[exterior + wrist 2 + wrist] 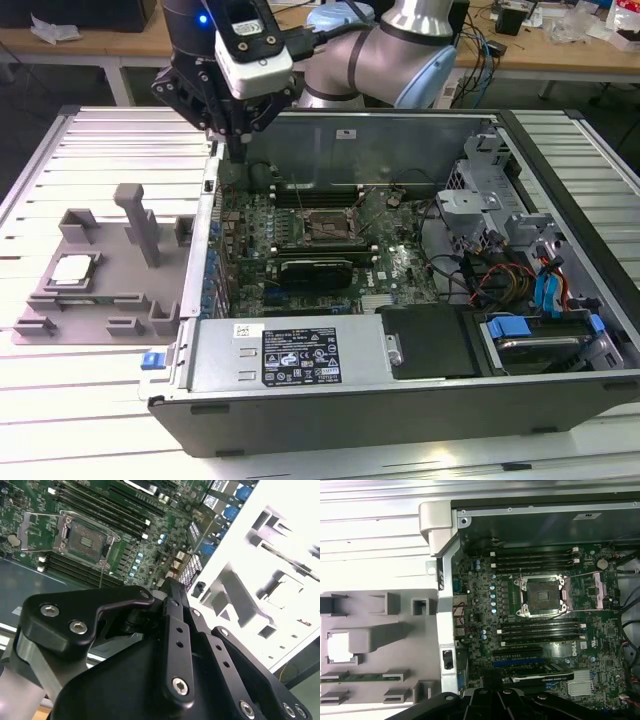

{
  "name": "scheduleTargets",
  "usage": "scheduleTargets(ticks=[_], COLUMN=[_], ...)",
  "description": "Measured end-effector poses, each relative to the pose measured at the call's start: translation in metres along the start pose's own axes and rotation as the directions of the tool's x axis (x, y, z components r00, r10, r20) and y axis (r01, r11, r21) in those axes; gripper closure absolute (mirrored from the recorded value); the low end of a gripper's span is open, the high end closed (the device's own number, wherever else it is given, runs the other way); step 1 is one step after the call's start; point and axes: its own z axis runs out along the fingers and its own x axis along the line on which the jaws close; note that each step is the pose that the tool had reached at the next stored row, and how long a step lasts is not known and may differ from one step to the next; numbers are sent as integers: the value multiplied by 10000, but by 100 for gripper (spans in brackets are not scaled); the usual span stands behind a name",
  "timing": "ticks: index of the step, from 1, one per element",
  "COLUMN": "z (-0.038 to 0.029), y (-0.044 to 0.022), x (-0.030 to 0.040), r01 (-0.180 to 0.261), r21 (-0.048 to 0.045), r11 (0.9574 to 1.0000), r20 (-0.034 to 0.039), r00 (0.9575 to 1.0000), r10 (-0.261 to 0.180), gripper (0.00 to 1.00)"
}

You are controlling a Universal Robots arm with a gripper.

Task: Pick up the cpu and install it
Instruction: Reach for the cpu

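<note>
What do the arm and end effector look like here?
The arm has silver-grey tubes with pale blue joint caps. A white box sits at its black wrist, beside a blue light. The end effector is black, with silver screw heads on its linkage bars.

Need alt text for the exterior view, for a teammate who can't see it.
The gripper hangs above the open computer case, over its wall on the exterior view's left. The cpu lies in the gray tray beside the case, and the motherboard's socket holds no chip.
</note>
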Motion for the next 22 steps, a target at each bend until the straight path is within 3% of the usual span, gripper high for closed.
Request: scheduleTargets(ticks=[5,10,15,22], z=[-3,-4,-7,-9], y=[-6,-8,-4,4], x=[117,178,304,414], r01=[1,0,0,1], r21=[-1,-1,-1,-1], r11=[10000,10000,10000,10000], r20=[0,0,0,0], r00=[10000,10000,10000,10000], r10=[-1,0,0,-1], gripper=[89,89,89,89])
